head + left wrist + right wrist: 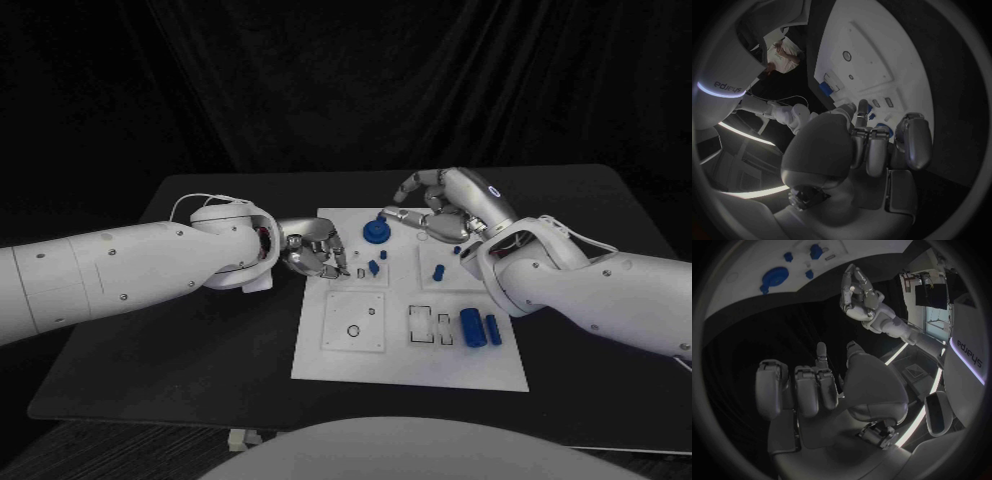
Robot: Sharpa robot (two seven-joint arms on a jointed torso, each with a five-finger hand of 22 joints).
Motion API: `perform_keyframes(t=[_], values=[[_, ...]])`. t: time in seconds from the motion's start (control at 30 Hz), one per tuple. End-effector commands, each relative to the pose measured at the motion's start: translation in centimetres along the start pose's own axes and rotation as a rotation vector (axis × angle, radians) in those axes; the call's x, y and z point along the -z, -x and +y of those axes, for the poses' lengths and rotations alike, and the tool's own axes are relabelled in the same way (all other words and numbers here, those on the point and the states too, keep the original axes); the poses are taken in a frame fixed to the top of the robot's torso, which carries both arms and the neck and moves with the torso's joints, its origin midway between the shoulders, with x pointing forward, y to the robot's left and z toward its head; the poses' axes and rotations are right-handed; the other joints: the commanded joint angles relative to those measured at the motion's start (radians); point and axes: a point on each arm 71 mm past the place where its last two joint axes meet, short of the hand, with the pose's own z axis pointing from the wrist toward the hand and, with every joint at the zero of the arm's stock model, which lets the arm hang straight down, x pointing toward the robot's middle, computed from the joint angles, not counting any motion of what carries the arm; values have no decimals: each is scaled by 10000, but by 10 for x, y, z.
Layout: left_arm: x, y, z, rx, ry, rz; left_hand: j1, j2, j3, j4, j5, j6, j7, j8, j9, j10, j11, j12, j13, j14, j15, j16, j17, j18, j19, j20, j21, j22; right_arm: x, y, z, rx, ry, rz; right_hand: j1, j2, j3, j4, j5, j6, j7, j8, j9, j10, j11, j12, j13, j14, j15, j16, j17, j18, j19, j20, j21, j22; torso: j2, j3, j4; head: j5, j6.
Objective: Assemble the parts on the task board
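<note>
- Two hands work at the far end of the board (411, 372), the white plate in the middle of the head view, on the black table (173, 340).
- Left hand (315, 250) hovers over the board's upper-left corner. In the left wrist view its fingers (873, 150) are curled together with tips well above the board's edge, near small blue parts; whether they pinch one I cannot tell.
- Right hand (450, 208) hovers over the board's upper-right part, just right of the round blue part (376, 233). In the right wrist view its fingers (811, 390) are loosely bent, side by side, with nothing seen in them.
- Other parts: a small blue peg (374, 267) below the round one, and two blue blocks (480, 328) lying at the board's lower right, beside empty outlined slots (428, 325).
- Most of the task looks undone to me: several recesses are unfilled and the blocks lie loose.
- Risks, as I judge them:
  - The hands are close together at the upper end; a reach by either could knock the other, or sweep the round part off its place.
  - Left fingertips coming down on the board's corner could shift the plate, so that slots no longer sit where a hand aims.
  - Small parts may tilt or slip out of a shallow pinch and roll onto the table.
  - The right arm (606, 285) crosses above the blocks; lowering it could drag them.
</note>
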Motion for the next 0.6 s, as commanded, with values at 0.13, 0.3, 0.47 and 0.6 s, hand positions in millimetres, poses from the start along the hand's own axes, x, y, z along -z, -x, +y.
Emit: perform_keyframes(t=[0.13, 0.3, 0.47, 0.6], values=[[-4, 20, -16, 227, 23, -982, -1188, 217, -368, 10, 226, 207, -154, 593, 316, 945, -189, 330, 2524, 1055, -164, 65, 2633, -83, 184, -140, 345, 1944, 0, 40, -1, -164, 229, -1566, 187, 457, 392, 55, 3795, 56, -83, 128, -158, 1054, -112, 27, 2631, 1058, -138, 26, 2634, -114, 475, -145, 223, 2268, 2, 5, 6, -54, 2], [-14, 30, -26, 1254, 1120, 181, -2122, 414, -624, 10, 287, 69, -88, 325, 132, 943, -148, 328, 2522, 1055, -145, 65, 2633, -92, 192, -145, 386, 1949, 3, 53, -7, -234, -41, -1664, 135, 433, 596, 61, 4646, 49, -83, 153, -238, 1054, -114, 27, 2631, 1058, -140, 26, 2634, -134, 514, -146, 302, 2294, -3, 5, 2, -74, 2], [-28, 36, -33, 2031, 2843, 2366, -2785, 468, -845, 7, 450, -228, 134, -391, -330, 1036, 30, 445, 2636, 1055, -14, 65, 2633, -111, 228, -37, 471, 1964, 6, 56, -13, -417, -355, -1516, 92, 342, 896, 58, 5472, 23, -80, 181, -319, 1054, -116, 27, 2631, 1058, -140, 26, 2634, -138, 520, -147, 326, 2299, -13, 6, -8, -83, 2], [-41, 37, -36, 2250, 3992, 4088, -3219, 545, -1034, -10, 264, -175, 169, -631, -499, 1036, 59, 445, 2636, 1055, 18, 65, 2633, -119, 267, -1, 540, 1979, 9, 54, -17, -485, -450, -1380, 108, 273, 1047, 57, 5785, 20, -79, 204, -346, 1054, -117, 27, 2631, 1058, -142, 26, 2634, -134, 510, -149, 316, 2293, -6, 4, -16, -131, 2]])
